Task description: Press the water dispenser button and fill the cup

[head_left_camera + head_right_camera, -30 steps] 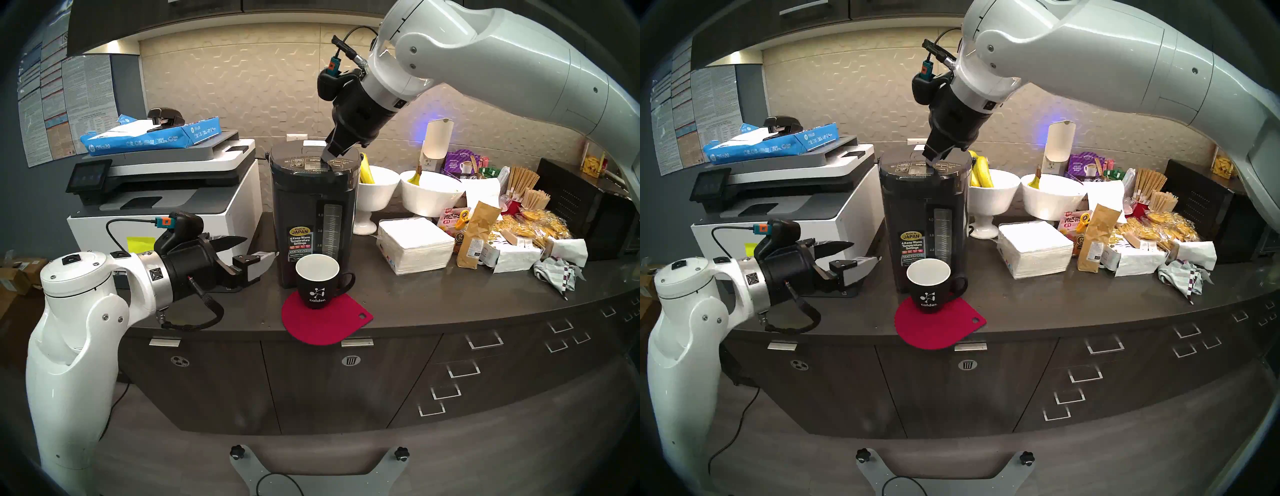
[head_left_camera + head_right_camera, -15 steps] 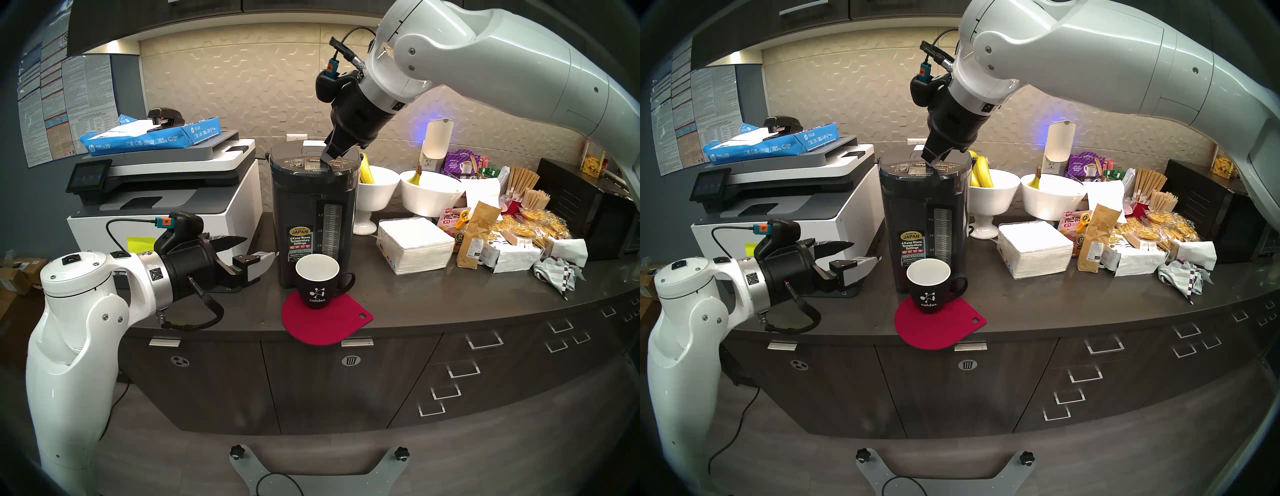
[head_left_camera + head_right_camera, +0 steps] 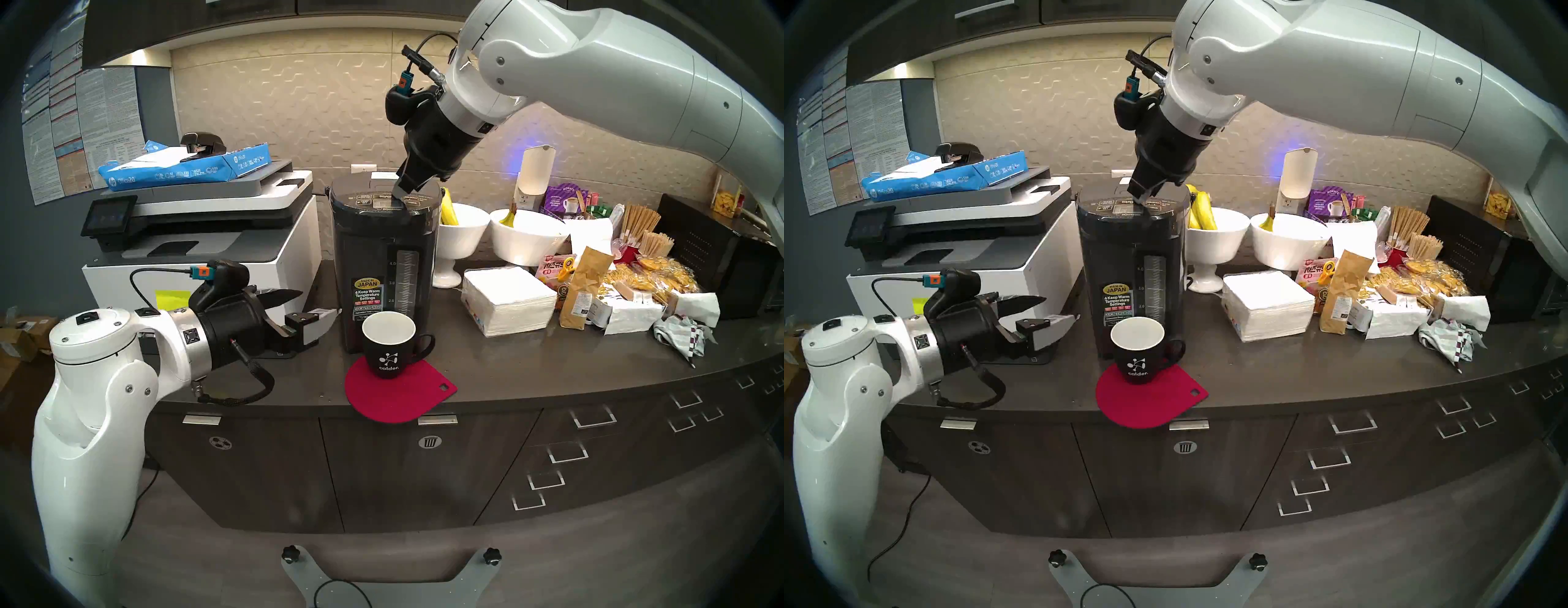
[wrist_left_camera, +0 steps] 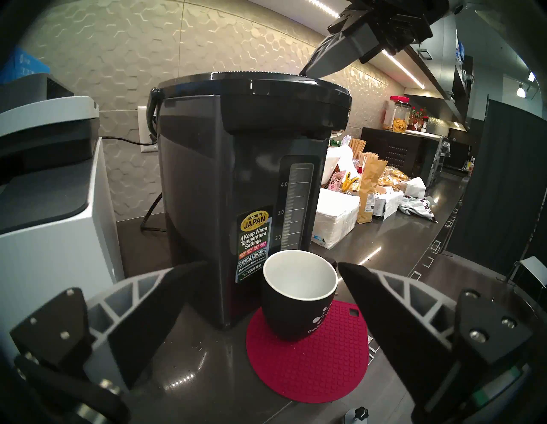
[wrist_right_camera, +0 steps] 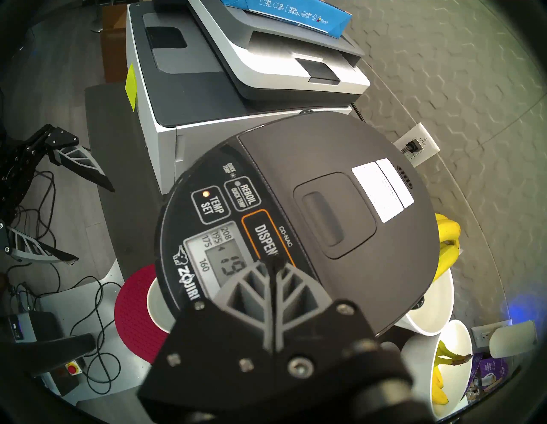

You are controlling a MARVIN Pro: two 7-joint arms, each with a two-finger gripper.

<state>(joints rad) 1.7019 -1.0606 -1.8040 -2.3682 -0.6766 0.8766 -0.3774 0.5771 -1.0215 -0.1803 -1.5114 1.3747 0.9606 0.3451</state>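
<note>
The dark water dispenser (image 3: 373,254) (image 4: 207,177) stands on the counter beside the printer. The black cup (image 3: 388,344) (image 4: 299,296) sits upright on a red mat (image 3: 399,399) against the dispenser's front, and its white inside looks dry. My right gripper (image 3: 399,196) (image 5: 270,263) is shut with nothing in it. It points down onto the top panel, its tips over the right end of the DISPENSE button (image 5: 263,234) and hiding its last letters. My left gripper (image 3: 320,302) (image 4: 272,264) is open and level, just left of the cup.
A white-and-grey printer (image 3: 203,237) with a blue paper ream on it stands left of the dispenser. To the right are white bowls (image 3: 462,229) of bananas, a napkin stack (image 3: 509,297) and snack packs. The counter edge runs under the front of the mat.
The right wrist has drifted slightly to the left, with its shut tips staying on the panel. The left arm and the cup have not moved.
</note>
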